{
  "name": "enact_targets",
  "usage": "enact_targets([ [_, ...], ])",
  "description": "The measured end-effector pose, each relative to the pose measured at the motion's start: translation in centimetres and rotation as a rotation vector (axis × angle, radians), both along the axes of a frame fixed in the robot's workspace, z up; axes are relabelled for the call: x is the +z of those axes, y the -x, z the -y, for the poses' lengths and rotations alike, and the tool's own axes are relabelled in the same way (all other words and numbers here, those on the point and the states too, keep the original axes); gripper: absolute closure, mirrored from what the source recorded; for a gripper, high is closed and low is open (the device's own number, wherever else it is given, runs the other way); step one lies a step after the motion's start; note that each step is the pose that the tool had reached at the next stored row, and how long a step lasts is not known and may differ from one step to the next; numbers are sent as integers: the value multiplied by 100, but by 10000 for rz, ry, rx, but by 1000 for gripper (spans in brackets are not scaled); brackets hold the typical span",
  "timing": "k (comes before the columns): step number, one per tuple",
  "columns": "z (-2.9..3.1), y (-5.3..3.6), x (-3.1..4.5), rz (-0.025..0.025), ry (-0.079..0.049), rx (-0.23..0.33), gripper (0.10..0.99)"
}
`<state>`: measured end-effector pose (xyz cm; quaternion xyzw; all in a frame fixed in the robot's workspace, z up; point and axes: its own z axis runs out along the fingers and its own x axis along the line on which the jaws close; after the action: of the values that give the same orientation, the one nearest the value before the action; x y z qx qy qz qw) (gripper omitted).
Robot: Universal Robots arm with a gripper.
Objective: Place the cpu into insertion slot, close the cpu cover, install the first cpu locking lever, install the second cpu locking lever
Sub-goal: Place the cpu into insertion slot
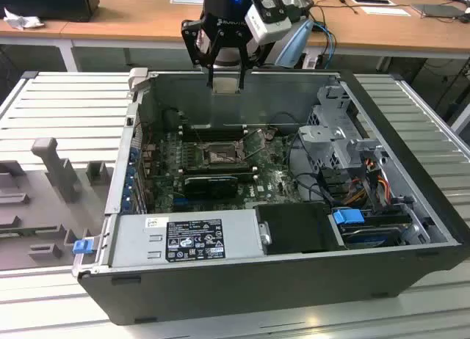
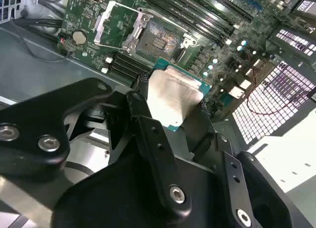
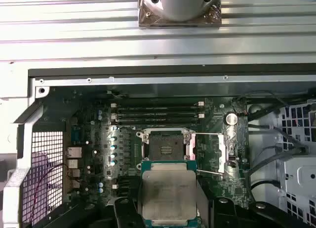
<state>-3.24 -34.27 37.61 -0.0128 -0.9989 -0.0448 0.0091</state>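
The hand hangs in the upper middle of the exterior view, above the far wall of the open computer case. Its two fingers are pinched on opposite edges of the cpu, which is held flat with its silvery metal top towards the wrist cameras.

The chip looks light, thin and stiff. Its smooth lid is probably slippery, and its underside contacts are likely delicate, so the bare side edges, where it is gripped now, seem the sound place to hold it.

Beyond it, in the middle of the exterior view, the insertion slot lies bare on the motherboard, well apart from the chip. The cpu cover stands tilted up beside it. The case rests on a ribbed metal bench.
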Motion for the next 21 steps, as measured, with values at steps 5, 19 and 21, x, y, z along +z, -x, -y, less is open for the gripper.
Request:
enact_targets([
  [5, 0, 0, 0, 0, 1, -757, 557],
  [19, 0, 0, -22, -4, 0, -1164, 557],
  [21, 0, 0, -22, -4, 1, -1221, 557],
])
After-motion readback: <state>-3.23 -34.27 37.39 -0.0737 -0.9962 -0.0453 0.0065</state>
